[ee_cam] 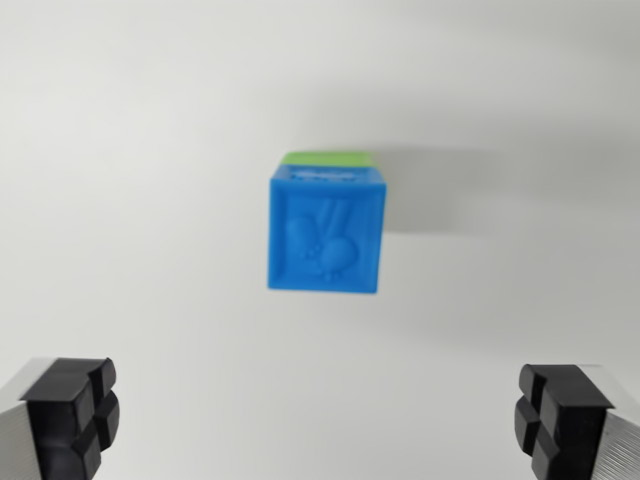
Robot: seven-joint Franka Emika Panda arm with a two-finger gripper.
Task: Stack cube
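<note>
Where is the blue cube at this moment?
The blue cube sits near the middle of the wrist view on the white table, on top of a green cube, above the open gripper.

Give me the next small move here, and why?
Probably retreat straight away from the stack. The blue cube already appears to sit on the green cube, of which only a strip shows at its far edge. The gripper is open, its fingers wide apart and touching nothing.
</note>
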